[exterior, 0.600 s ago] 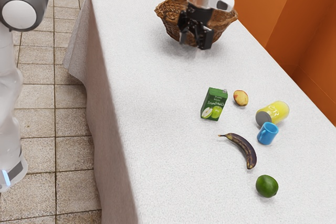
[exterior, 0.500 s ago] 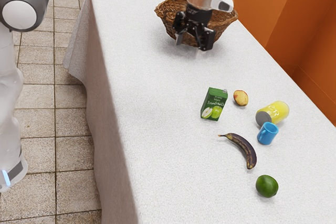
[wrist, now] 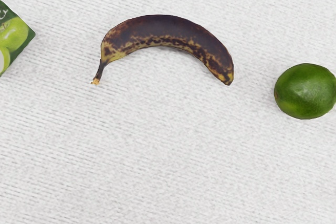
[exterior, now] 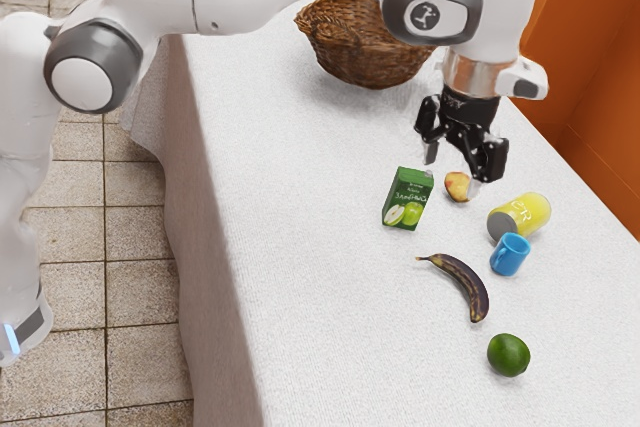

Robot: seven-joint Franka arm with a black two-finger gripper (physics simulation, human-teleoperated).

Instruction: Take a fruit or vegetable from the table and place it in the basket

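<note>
In the exterior view my gripper (exterior: 458,169) hangs open above the table, over the yellow-red fruit (exterior: 457,187) and beside the juice box, its fingers apart with nothing held. A dark, spotted banana (exterior: 462,283) lies on the cloth nearer the camera, and a green lime (exterior: 508,355) rests nearer still. The wicker basket (exterior: 365,52) stands at the table's far end, partly hidden by the arm. In the wrist view the banana (wrist: 168,38) and the lime (wrist: 304,91) lie apart on the white cloth.
A green juice box (exterior: 408,199) stands next to the fruit; part of this box (wrist: 13,35) is also in the wrist view. A yellow container (exterior: 522,215) lies on its side by a blue mug (exterior: 510,254). The white-clothed table (exterior: 300,247) ends at a long edge on the exterior view's left.
My open gripper has moved away from in front of the basket, toward the exterior view's right and nearer the camera, to above the yellow-red fruit. The table objects have stayed where they were.
</note>
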